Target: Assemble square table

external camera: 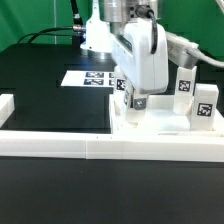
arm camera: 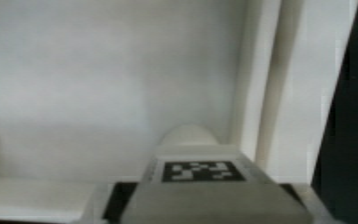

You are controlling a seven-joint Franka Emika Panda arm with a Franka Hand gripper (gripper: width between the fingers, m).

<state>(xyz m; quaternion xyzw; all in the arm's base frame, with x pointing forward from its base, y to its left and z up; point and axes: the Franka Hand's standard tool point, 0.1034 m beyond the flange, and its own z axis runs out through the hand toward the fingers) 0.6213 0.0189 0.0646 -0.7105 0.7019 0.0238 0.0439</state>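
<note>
The square table's white slab (external camera: 160, 126) lies on the black table just behind the front border bar. My gripper (external camera: 136, 103) points down over the slab's near left part, shut on a white leg block (external camera: 126, 94) with black-white tags. In the wrist view the held leg (arm camera: 202, 165) runs out from between my fingers over the bare slab surface (arm camera: 105, 90), its tag facing the camera. The gripper (arm camera: 202, 208) itself only shows at the picture's edge. Two more leg blocks (external camera: 186, 83) (external camera: 206, 104) stand upright at the slab's right side in the exterior view.
Long white border bars run along the front (external camera: 100, 147) and at the exterior view's left (external camera: 10, 105). The marker board (external camera: 88, 77) lies flat behind the arm. The black table top (external camera: 50, 95) spreads to the left.
</note>
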